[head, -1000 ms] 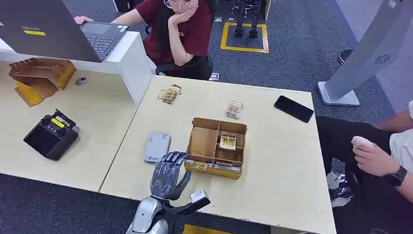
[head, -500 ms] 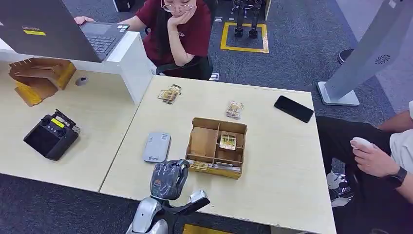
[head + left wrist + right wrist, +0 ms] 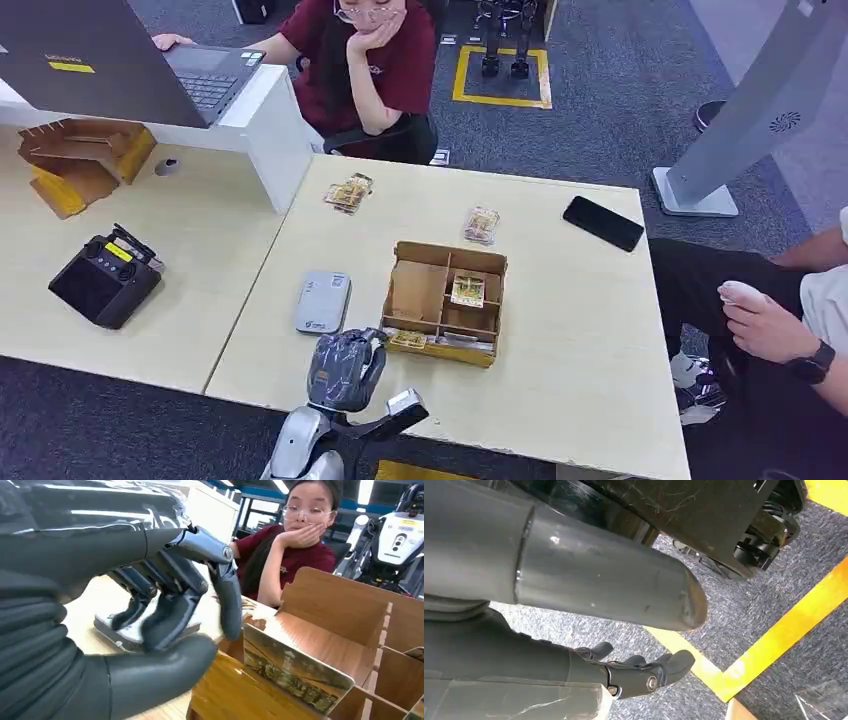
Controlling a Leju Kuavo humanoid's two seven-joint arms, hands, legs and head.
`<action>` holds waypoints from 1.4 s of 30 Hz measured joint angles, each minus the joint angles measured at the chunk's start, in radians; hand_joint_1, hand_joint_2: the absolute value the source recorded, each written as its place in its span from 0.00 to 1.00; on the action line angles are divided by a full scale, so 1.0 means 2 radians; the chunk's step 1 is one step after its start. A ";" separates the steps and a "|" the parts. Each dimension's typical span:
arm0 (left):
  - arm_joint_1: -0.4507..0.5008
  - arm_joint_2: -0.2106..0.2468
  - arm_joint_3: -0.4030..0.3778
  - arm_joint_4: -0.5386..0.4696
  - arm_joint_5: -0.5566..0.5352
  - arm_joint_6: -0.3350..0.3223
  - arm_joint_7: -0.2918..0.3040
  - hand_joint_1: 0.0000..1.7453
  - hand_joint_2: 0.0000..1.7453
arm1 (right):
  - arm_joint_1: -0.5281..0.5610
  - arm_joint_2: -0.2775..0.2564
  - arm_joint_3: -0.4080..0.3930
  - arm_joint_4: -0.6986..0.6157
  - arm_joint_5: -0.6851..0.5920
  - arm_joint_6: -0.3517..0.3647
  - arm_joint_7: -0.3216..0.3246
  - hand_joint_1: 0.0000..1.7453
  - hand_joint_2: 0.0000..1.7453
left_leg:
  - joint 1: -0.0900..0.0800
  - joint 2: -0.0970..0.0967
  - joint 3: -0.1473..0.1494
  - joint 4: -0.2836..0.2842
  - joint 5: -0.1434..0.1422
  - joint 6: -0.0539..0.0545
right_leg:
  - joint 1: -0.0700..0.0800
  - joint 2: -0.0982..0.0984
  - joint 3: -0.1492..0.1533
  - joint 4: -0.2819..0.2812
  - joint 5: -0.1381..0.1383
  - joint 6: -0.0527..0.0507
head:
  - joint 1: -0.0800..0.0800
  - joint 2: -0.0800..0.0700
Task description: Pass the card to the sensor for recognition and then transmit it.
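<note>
**Q:** Head view — what do you note of the left hand (image 3: 345,368) against the frames before it?

**A:** A second ago its fingers were spread above the near edge of the cardboard box (image 3: 445,289). Now they are curled in, just beside the box's front slot, and the arm has barely shifted over the last half second. Read this as the closing phase of the pick.

**Q:** Is the card (image 3: 294,671) held?

**A:** No. In the left wrist view the card stands tilted in the front slot, with the bent fingers and the thumb to its left; whether a fingertip is in contact with it is not plain. Judge the grasp not made.

**Q:** Where does the card go next?

**A:** It is meant for the grey sensor (image 3: 322,300), lying flat on the table (image 3: 570,330) just left of the box and near the hand.

**Q:** And the right hand (image 3: 639,672)?

**A:** It hangs over the carpet, fingers loosely apart, holding nothing.
</note>
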 joint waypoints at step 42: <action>-0.001 -0.004 -0.005 0.000 0.005 0.000 -0.005 0.00 1.00 | -0.001 0.000 0.002 0.000 0.000 0.001 -0.002 0.00 0.00 | 0.000 0.000 0.000 0.000 0.000 0.000 | 0.000 0.000 0.000 0.000 0.000 0.000 | 0.000 0.000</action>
